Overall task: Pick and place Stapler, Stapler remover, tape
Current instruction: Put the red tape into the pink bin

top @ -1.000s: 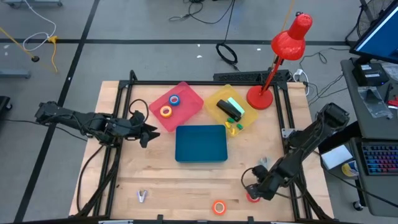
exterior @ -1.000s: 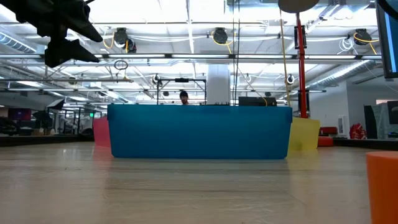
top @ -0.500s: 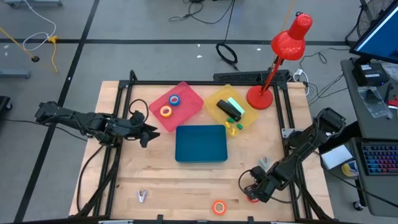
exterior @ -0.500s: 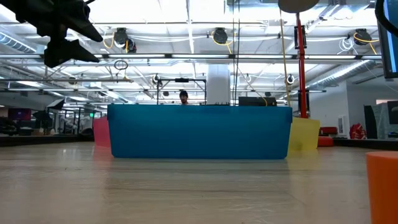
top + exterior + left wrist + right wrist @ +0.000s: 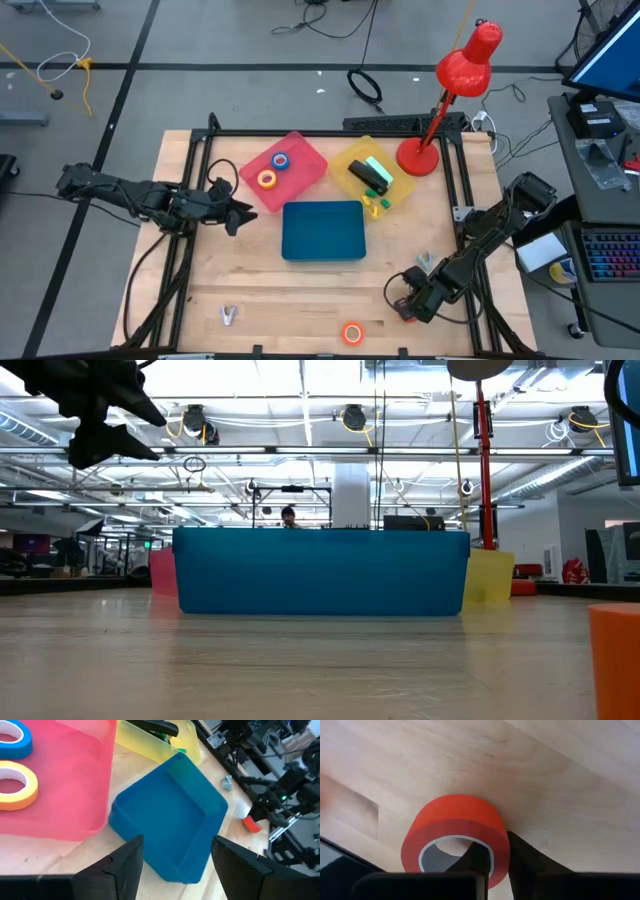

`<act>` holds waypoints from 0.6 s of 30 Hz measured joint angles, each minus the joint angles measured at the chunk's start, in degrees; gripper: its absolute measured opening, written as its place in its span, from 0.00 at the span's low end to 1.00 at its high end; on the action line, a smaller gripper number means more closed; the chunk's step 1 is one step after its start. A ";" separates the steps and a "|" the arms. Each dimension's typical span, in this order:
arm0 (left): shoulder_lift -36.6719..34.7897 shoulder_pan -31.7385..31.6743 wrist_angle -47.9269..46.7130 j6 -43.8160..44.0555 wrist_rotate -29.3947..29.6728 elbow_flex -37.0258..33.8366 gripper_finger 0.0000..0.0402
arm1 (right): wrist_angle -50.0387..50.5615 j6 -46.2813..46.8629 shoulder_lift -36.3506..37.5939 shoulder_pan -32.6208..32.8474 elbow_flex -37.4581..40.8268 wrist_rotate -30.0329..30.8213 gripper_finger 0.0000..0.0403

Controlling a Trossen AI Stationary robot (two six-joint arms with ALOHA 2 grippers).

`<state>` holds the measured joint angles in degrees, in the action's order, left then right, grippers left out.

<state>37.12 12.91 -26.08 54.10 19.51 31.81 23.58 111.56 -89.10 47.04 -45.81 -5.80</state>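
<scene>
My right gripper (image 5: 408, 308) is low at the table's near right corner, shut on a red tape roll (image 5: 455, 832), of which only a sliver (image 5: 404, 317) shows from above. An orange tape roll (image 5: 352, 333) lies flat near the near edge. Blue tape (image 5: 281, 160) and yellow tape (image 5: 267, 179) lie in the pink tray (image 5: 305, 150). The black stapler (image 5: 370, 178) lies in the yellow tray (image 5: 400, 190). The stapler remover (image 5: 229, 316) lies near the near left corner. My left gripper (image 5: 236, 212) hangs open above the table, left of the blue tray (image 5: 323, 230). My right gripper has the red tape roll by its wall (image 5: 497, 851). One finger (image 5: 476, 857) is inside the pale core and the other finger (image 5: 522, 855) is outside. The roll is tipped, its hole facing the wrist camera, close over the wood. Whether it still touches the table I cannot tell.
A red desk lamp (image 5: 440, 110) stands at the far right corner. A small grey object (image 5: 424, 262) lies near my right arm. A black frame (image 5: 330, 130) runs round the table. In the low view the orange tape roll (image 5: 615, 660) fills the right edge.
My right gripper has come down a little at the red tape roll, and less of the roll shows under it from above. My left arm has kept still.
</scene>
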 joint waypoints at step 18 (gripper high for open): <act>17.39 0.00 49.10 -9.54 -7.01 0.07 0.58 | -33.24 -40.89 20.58 -23.96 0.07 20.76 0.07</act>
<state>54.52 12.91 23.02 44.56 12.50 31.88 -9.66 70.67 -68.53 23.09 -45.75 14.95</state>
